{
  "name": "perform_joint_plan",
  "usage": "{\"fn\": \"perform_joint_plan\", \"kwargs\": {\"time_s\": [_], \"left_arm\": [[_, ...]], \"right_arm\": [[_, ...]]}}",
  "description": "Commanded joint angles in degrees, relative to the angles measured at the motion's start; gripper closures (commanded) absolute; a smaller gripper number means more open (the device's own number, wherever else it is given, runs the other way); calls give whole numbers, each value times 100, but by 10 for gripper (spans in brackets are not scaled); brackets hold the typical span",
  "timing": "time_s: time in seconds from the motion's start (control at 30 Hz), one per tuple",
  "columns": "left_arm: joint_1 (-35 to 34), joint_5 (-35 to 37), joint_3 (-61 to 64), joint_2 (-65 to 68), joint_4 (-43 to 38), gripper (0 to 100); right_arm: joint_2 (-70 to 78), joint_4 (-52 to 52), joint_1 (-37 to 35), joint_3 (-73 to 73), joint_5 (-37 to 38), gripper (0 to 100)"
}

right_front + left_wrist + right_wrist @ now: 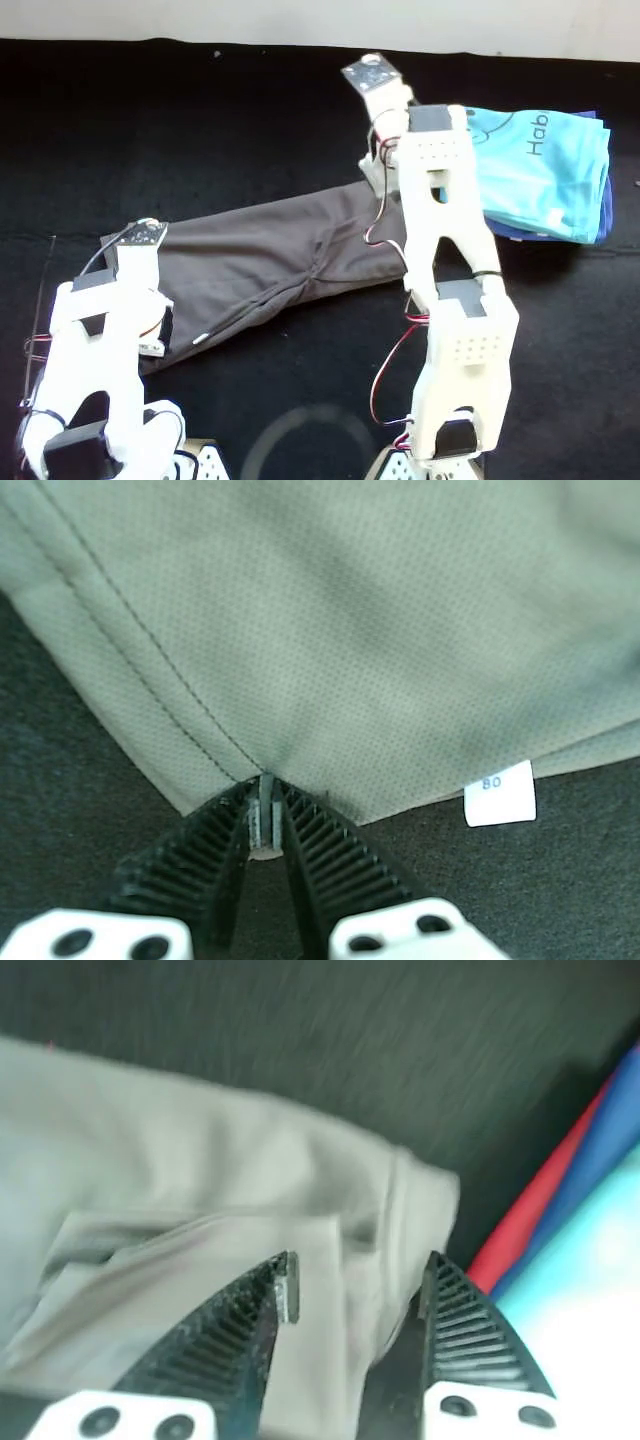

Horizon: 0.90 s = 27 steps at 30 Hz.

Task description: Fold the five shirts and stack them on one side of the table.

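Grey knit shirt (270, 265), likely limp: left hand (265, 810) pinches a corner; your open right hand (355, 1280) should take the opposite edge.

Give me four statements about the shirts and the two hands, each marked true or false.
1. The left hand is shut on an edge of the grey shirt. True.
2. The right hand is shut on the grey shirt. False: it is open over that shirt.
3. The turquoise shirt lies folded on top of a blue shirt. True.
4. The grey shirt is folded on top of the turquoise one. False: it lies stretched out across the black table.
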Motion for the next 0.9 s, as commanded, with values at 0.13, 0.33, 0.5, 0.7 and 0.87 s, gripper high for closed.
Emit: {"fn": "perform_joint_plan", "kwargs": {"time_s": [0.13, 0.33, 0.5, 0.7, 0.87], "left_arm": [[84, 26, 66, 22, -88, 991], [84, 26, 66, 22, -105, 991], [84, 26, 57, 22, -105, 991], [84, 26, 57, 22, -114, 991], [84, 26, 57, 22, -114, 991]], "right_arm": [[-312, 1270, -1015, -224, -132, 985], [-286, 919, -2211, 189, -141, 992], [-295, 268, -2607, 989, -624, 992], [-286, 66, -2958, 1947, -633, 992], [-365, 136, -2949, 2404, -642, 992]]}}
